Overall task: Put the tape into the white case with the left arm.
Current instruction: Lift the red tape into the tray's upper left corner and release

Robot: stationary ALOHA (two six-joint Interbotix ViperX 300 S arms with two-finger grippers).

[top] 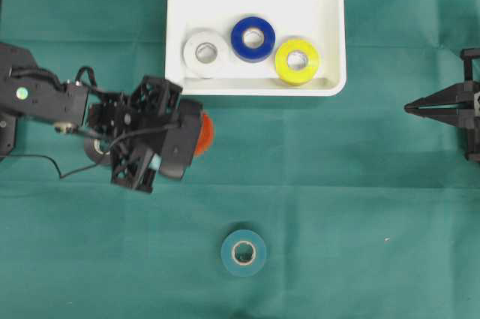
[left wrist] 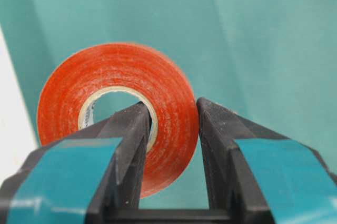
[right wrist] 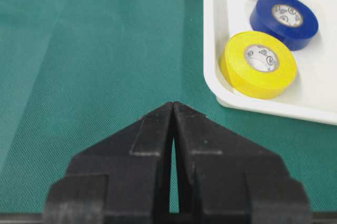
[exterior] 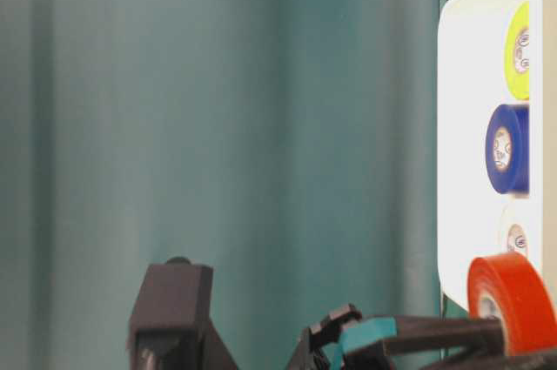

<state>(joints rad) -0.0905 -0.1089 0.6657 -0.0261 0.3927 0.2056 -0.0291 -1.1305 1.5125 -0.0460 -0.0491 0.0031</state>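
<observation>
Left gripper (left wrist: 171, 124) has its jaws clenched on the orange tape (left wrist: 118, 113), one finger through the hole, one outside the roll. In the overhead view the case (top: 255, 86) sits just up and right of it; right jaws are pinched shut on nothing

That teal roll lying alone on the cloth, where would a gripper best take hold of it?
Judging by its pose, from straight above: the teal roll lies flat with its hole up, so one finger could drop into the core and the other outside, pinching the wall. That is how the left gripper holds the orange roll.
</observation>
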